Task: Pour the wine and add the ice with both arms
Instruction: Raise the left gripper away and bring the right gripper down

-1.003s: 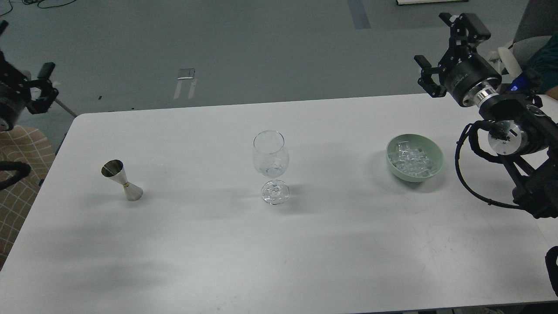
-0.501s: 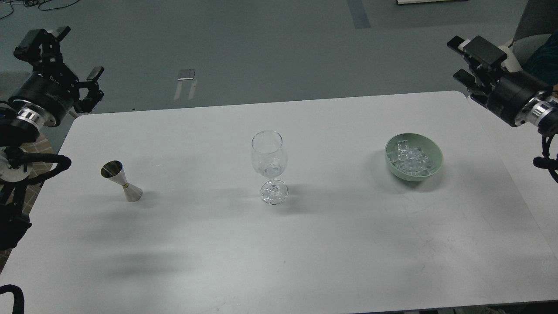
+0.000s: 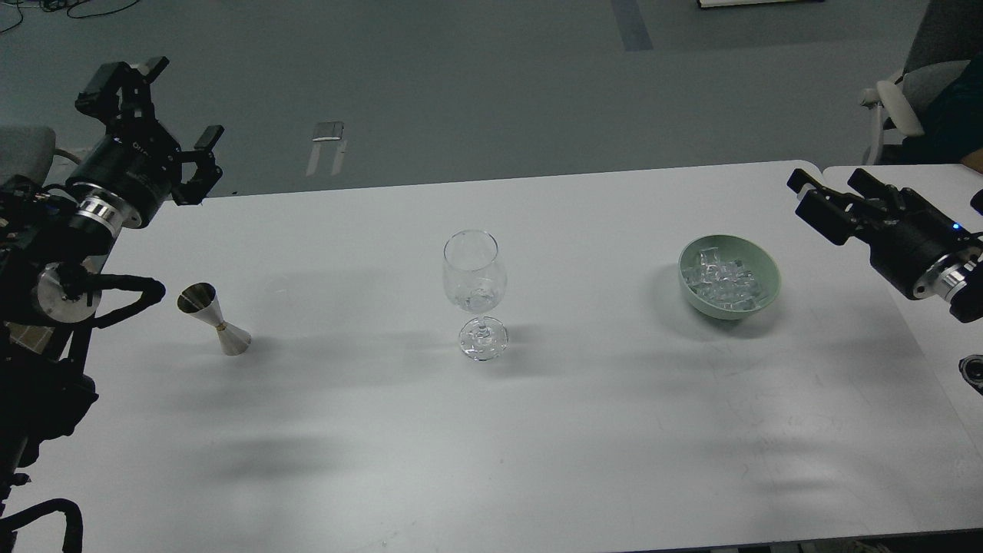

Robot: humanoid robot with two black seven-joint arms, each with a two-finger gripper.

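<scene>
A clear stemmed wine glass (image 3: 474, 278) stands upright in the middle of the white table (image 3: 491, 438). A small steel jigger (image 3: 214, 318) stands to its left. A pale green bowl (image 3: 772, 278) at the right holds a heap of clear ice cubes (image 3: 723, 279). My left gripper (image 3: 163, 109) is open and empty, raised over the table's far left corner, above and behind the jigger. My right gripper (image 3: 828, 196) is open and empty, raised over the table to the bowl's right, apart from it.
A chair (image 3: 902, 92) and a seated person stand beyond the table's far right corner. A second table edge (image 3: 906, 173) adjoins at the right. Grey floor lies behind the table.
My left arm has come in from the left edge over the table's left corner. My right gripper has dropped from high at the back right but is still above bowl level.
</scene>
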